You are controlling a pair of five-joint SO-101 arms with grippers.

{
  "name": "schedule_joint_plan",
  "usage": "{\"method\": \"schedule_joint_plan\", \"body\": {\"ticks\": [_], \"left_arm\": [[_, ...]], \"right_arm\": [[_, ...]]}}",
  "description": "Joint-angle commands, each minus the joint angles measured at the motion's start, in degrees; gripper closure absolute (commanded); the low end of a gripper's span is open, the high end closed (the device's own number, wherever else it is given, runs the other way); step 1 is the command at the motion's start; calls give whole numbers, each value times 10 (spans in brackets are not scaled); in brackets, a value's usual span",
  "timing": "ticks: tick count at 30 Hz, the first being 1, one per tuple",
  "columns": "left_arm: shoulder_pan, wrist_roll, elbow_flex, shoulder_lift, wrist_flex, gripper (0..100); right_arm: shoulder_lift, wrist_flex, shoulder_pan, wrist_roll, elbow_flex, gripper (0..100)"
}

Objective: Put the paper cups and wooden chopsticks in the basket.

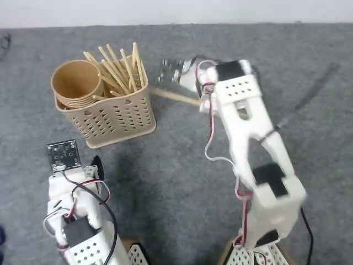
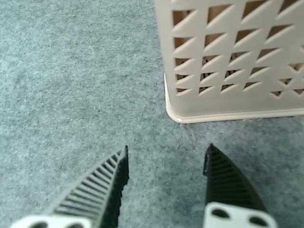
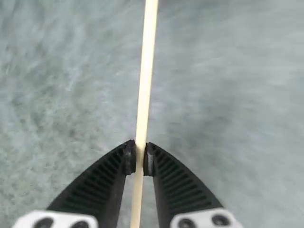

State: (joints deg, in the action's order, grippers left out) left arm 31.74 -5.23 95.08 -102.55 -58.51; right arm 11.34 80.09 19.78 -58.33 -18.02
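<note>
Nearest the front edge of the tabletop, the left gripper (image 2: 166,159) hangs with its jaws spread and nothing between them, just short of the basket's (image 1: 118,118) near wall. Any drift forward would likely nudge the light basket and shift the target for the other arm. Beyond it, toward the back left of the tabletop, the basket already carries a stack of paper cups (image 1: 77,83) in its left end and a fan of chopsticks (image 1: 118,69) leaning out to the right. Level with the basket's right side, the right gripper (image 3: 139,156) is pinched tight on a single chopstick (image 3: 147,71), which runs out long ahead of the jaws with its far tip close against the basket's right wall. The grip is narrow on a smooth round stick, so the stick may swivel or slide under a slight knock. If it goes in low, the tip could catch in the lattice holes or push the basket. If it goes in over the rim, the leaning sticks may deflect it back out onto the tabletop.
</note>
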Motion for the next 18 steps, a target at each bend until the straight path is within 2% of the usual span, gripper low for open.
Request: {"method": "schedule_joint_plan", "body": {"ticks": [1, 6, 13, 17, 18], "left_arm": [[-2, -6, -3, -6, 8, 761], [-2, -6, -3, -6, 8, 761], [-2, -6, -3, -6, 5, 761], [1, -6, -3, -6, 4, 761], [1, -6, -3, -6, 4, 761]], "right_arm": [[-154, -35, -15, 33, -11, 992], [-291, -95, -22, 141, -8, 992], [-346, -200, 105, 396, -7, 992], [-342, -315, 121, 604, 58, 992], [-345, -339, 131, 630, 83, 992]]}}
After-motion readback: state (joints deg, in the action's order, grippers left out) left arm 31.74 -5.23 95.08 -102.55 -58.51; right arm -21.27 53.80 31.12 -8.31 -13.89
